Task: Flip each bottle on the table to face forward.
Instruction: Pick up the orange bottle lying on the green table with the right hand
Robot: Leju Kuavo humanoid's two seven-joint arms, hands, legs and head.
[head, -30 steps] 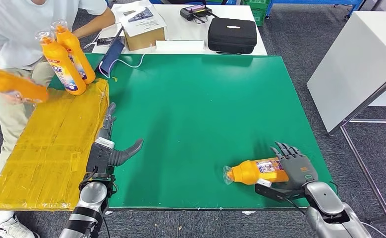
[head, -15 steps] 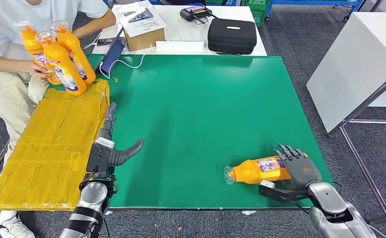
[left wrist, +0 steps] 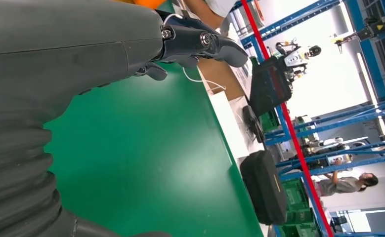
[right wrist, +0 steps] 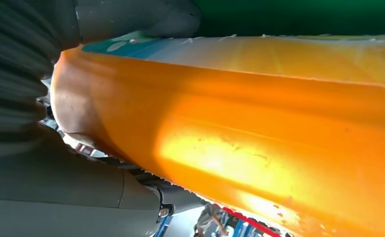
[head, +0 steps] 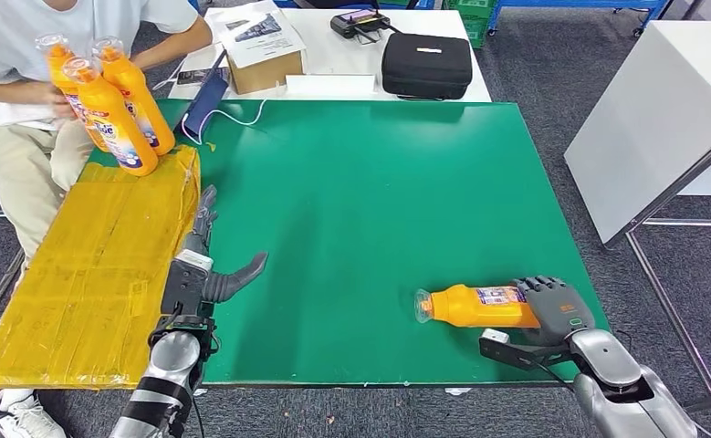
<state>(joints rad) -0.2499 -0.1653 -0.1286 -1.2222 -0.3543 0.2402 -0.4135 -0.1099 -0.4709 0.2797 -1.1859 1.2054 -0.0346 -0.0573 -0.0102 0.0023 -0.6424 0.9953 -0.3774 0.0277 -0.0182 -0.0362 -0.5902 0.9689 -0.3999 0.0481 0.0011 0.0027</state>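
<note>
My right hand fingers have now closed around the lying bottle; turning can begin. Left hand open.

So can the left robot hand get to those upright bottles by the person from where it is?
Probably yes. The left robot hand lies open at the green table's edge, and the bottles stand further ahead on the yellow board with nothing between, though the person's hand is holding one.
</note>
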